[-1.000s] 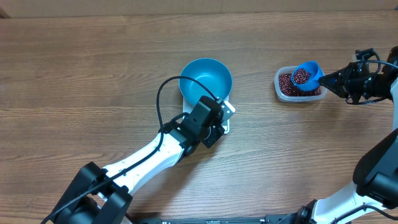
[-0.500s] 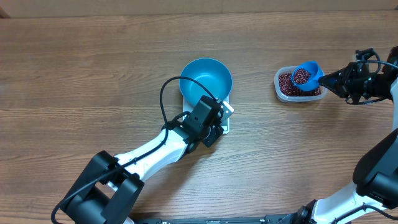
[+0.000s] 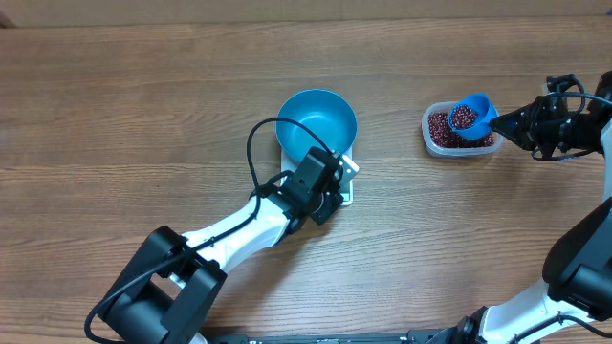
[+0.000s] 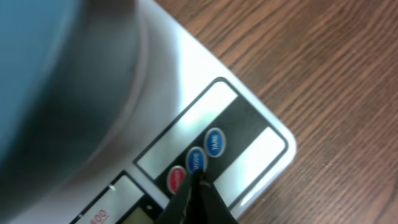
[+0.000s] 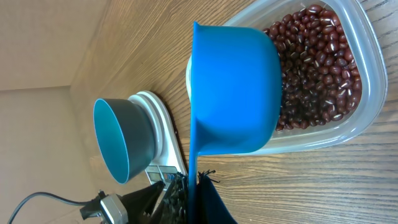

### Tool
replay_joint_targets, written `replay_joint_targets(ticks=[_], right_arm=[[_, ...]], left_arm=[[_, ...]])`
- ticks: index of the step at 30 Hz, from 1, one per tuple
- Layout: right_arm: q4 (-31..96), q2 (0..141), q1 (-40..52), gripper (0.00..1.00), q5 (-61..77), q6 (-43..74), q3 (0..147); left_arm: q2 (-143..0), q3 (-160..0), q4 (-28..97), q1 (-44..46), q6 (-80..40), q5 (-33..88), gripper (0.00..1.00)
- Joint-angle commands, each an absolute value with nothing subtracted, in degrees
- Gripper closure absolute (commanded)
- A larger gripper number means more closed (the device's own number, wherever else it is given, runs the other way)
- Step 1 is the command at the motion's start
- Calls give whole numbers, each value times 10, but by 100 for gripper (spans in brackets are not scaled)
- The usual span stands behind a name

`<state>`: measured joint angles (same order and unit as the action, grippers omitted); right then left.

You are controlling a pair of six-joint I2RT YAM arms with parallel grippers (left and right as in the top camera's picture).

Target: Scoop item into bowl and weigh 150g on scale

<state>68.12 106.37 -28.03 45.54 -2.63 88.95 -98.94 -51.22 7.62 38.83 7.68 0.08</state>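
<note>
A wooden bench [image 3: 143, 115] carried a blue bowl [image 3: 316, 119] on a white scale [image 4: 249, 143]; the left end effector [image 4: 199, 176], clenched empty, touched a scale button [image 4: 195, 160]; the right end effector [image 3: 512, 121] gripped a scoop [image 3: 470, 115] of beans [image 3: 442, 126] above their tub [image 3: 429, 134]; loose and light, they would probably spill unless the scoop, held by its handle, stayed level.

Bowl on scale, beans to the side
We see the blue bowl [image 3: 316, 119] upright on the white scale [image 3: 347, 183]; red-brown beans [image 3: 440, 130] fill the clear tub [image 3: 427, 118] and blue scoop [image 3: 481, 107].

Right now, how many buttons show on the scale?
3 in a row: red button, middle blue button by the left tool, outer blue button. More may be hidden.
</note>
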Motion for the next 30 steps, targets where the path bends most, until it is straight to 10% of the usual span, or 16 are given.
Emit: replay_joint_targets(ticks=[1,30], right_arm=[[678,1065,-283,96,459,-35,900],[678,1065,-283,96,459,-35,900]], left_arm=[[-1000,-508,69,365,85,-2,96],[-1007,-507,73,357,116,69,96]])
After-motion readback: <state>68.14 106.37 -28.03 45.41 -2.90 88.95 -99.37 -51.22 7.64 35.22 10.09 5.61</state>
